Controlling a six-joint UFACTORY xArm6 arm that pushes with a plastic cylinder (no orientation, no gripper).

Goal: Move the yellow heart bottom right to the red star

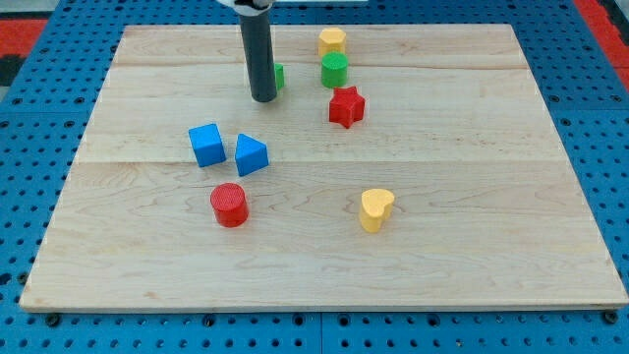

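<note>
— Looking at the wooden board [550, 246], was the yellow heart [376, 209] near an edge?
— No, bare wood lay all around it. It sat below the red star [346, 106], well apart from my tip [262, 99]. No jaws, just a rod.

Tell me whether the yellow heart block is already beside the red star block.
Not yet. The yellow heart block lies apart from the red star block, well toward the view's bottom.

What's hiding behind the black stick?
A green block peeks out on the view's right of my tip. Only its edge shows; the rod covers the rest, so its shape can't be told. Under everything is the wooden board.
</note>
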